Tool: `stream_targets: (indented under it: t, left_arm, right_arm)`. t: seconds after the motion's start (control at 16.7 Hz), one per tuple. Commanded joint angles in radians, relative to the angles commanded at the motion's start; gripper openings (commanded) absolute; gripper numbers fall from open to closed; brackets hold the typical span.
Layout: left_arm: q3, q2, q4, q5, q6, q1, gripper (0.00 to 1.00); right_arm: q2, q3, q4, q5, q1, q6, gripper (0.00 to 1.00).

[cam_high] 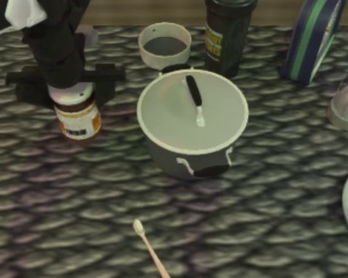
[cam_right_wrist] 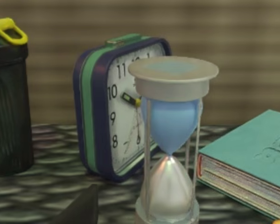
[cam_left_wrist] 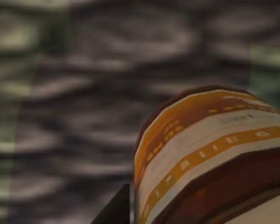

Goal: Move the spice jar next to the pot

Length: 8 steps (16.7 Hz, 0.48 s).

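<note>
The spice jar [cam_high: 79,120], brown with a cream lid and a white-and-orange label, stands out to the left of the pot with a gap of tablecloth between them. My left gripper [cam_high: 72,91] comes down from above and is shut on its lid end. The left wrist view shows the jar's label [cam_left_wrist: 210,149] at its lower right, one dark finger [cam_left_wrist: 115,210] against its side. The pot [cam_high: 191,119] is grey, with a pale lid and a black-and-white bar handle, in the middle of the table. My right arm is parked off the top view's right; one finger [cam_right_wrist: 86,207] shows, set wide.
Behind the pot stand a white-rimmed cup [cam_high: 165,45] and a tall dark canister [cam_high: 227,35]. A clock [cam_high: 313,37] and an hourglass [cam_high: 347,104] are at the back right, a teal book [cam_right_wrist: 252,158] beside them. A wooden stick [cam_high: 149,249] lies at the front.
</note>
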State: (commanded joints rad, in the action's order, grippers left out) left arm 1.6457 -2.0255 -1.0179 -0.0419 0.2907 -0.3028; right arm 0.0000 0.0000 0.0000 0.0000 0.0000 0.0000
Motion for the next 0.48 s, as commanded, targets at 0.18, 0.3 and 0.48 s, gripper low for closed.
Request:
stream_targets:
  t: [0.18, 0.3, 0.48]
  left_arm:
    - [-0.001, -0.006, 0.001, 0.001, -0.003, 0.005, 0.00]
    - [-0.028, -0.018, 0.039, 0.001, -0.004, 0.005, 0.00]
    - [-0.085, -0.049, 0.137, 0.002, -0.006, 0.004, 0.00]
  right_arm:
    - [0.000, 0.000, 0.000, 0.000, 0.000, 0.000, 1.00]
    - [0.000, 0.000, 0.000, 0.000, 0.000, 0.000, 1.00]
    - [0.000, 0.000, 0.000, 0.000, 0.000, 0.000, 1.00]
